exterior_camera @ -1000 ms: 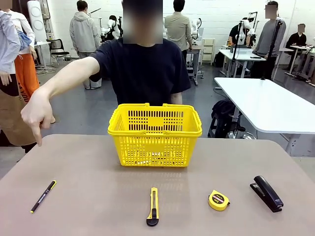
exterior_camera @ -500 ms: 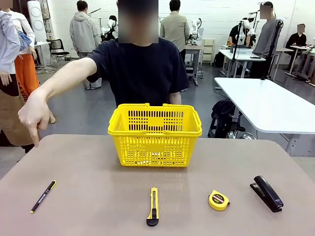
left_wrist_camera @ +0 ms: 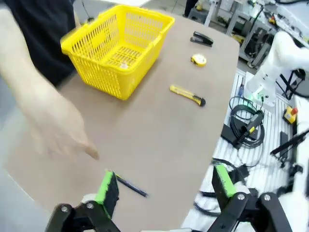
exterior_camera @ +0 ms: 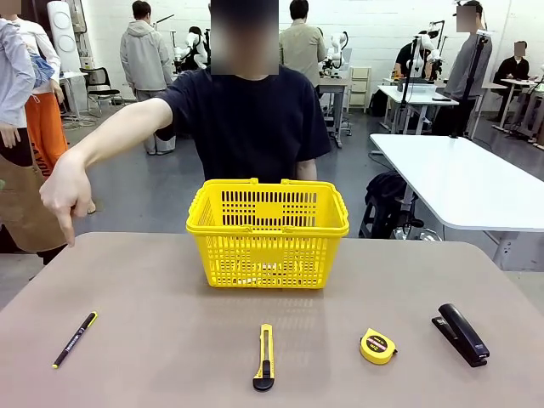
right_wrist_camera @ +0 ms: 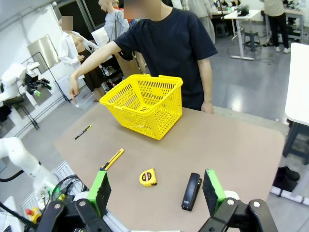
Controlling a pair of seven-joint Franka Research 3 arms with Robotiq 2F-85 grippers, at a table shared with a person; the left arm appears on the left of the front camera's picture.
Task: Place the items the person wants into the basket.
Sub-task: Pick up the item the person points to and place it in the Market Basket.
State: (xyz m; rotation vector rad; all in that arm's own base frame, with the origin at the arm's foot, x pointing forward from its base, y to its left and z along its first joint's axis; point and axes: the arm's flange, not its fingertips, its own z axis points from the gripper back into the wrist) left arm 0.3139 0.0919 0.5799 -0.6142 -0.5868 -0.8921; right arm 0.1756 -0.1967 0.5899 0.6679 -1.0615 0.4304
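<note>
The counter (exterior_camera: pixel 170 280) gives open room between both sets of jaws and the yellow basket (exterior_camera: pixel 267 234) far ahead of them. The person (exterior_camera: pixel 246 119) points a hand (exterior_camera: pixel 64 194) downward beyond the left jaws. The stapler (right_wrist_camera: pixel 191 191) lies just ahead of the right jaws, which are spread and empty. The pen (left_wrist_camera: pixel 130 186) lies just ahead of the left jaws, also spread and empty, near the counter's edge.
</note>
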